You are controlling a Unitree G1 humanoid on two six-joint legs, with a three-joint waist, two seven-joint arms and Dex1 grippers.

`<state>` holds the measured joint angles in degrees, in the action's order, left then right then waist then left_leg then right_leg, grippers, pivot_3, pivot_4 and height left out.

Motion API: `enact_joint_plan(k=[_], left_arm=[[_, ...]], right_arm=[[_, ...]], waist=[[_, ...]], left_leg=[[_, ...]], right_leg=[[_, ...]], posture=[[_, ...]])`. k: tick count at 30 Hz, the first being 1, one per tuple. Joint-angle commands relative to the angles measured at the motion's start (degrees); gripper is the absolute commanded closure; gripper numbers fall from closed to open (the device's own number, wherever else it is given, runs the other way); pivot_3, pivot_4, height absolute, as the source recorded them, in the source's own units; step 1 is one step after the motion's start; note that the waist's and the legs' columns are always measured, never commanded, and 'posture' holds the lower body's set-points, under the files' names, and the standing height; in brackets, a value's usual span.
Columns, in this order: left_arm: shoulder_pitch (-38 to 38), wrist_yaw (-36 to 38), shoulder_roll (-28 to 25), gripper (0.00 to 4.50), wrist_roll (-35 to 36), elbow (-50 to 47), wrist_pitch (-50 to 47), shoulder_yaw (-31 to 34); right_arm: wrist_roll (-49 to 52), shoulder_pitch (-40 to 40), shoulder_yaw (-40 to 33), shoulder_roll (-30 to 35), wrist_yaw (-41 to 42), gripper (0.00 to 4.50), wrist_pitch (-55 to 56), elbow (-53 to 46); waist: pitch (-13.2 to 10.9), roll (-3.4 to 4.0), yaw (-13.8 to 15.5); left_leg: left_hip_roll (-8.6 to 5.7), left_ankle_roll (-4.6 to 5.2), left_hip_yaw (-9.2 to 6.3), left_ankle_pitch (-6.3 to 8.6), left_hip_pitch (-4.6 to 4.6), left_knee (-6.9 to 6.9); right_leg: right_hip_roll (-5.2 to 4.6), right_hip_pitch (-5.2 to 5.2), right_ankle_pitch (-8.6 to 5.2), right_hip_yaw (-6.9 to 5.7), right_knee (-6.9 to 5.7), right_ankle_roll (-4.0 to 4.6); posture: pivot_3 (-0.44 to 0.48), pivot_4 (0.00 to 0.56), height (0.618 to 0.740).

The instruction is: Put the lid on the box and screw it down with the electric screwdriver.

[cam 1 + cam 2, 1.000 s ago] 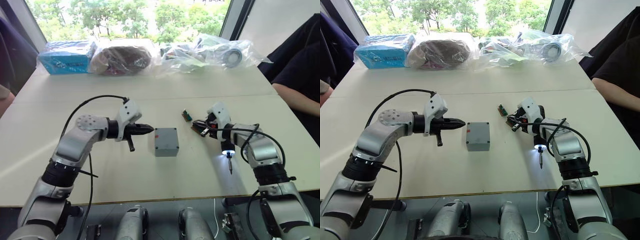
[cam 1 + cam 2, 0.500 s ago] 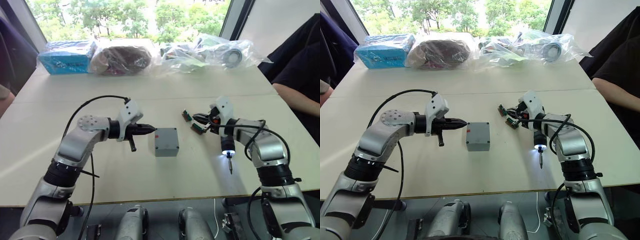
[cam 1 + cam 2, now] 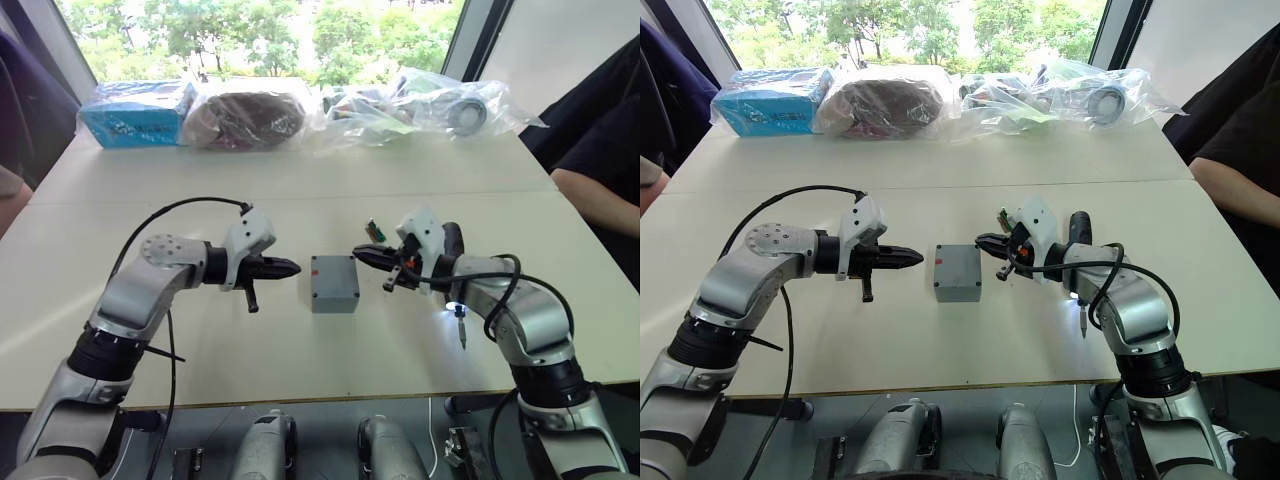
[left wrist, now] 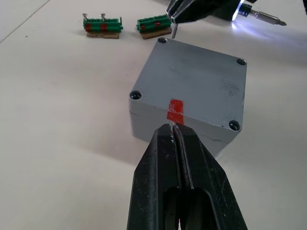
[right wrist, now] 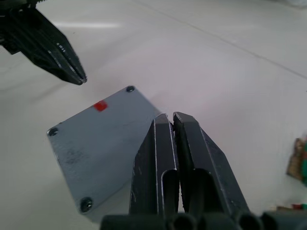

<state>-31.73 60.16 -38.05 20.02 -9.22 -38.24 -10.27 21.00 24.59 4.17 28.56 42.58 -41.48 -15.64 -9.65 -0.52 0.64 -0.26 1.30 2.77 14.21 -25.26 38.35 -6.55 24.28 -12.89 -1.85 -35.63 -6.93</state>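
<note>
White table (image 3: 300, 340): electric screwdriver (image 3: 452, 275) bit toward robot; both hands clenched empty

2 green terminal blocks (image 4: 128, 26) (side by side) on table (image 3: 300, 350)

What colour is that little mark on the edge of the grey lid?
Red, on the lid; clearest in the left wrist view.

The grey box (image 3: 334, 283) sits on the tabletop (image 3: 200, 340) with its lid (image 3: 333, 271) on. The left tool (image 3: 292, 268) and the right tool (image 3: 358, 254) point at it from each side, tips pressed together.
</note>
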Motion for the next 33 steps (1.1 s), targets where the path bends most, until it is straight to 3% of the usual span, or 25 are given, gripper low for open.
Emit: enact_joint_plan(k=[1, 33], left_arm=[[-0.6, -0.5, -0.1, 4.5, 0.7, -2.2, 0.0, 1.1], [-0.5, -2.2, 1.1, 4.5, 0.9, -2.2, -0.1, 0.4]], right_arm=[[0.2, 0.2, -0.2, 0.0, -0.6, 4.44, 0.9, -1.3], [-0.6, 2.2, 1.1, -0.8, -1.9, 4.44, 3.6, 2.5]], waist=[[0.0, 0.0, 0.0], [0.0, 0.0, -0.1]], left_leg=[[0.0, 0.0, 0.0, 0.0, 0.0, 0.0], [-0.01, 0.0, 0.0, 0.0, 0.01, 0.0]], right_leg=[[0.0, 0.0, 0.0, 0.0, 0.0, 0.0], [0.01, 0.02, 0.0, 0.0, -0.04, 0.0]], posture=[[0.0, 0.15, 0.74], [0.0, 0.15, 0.74]])
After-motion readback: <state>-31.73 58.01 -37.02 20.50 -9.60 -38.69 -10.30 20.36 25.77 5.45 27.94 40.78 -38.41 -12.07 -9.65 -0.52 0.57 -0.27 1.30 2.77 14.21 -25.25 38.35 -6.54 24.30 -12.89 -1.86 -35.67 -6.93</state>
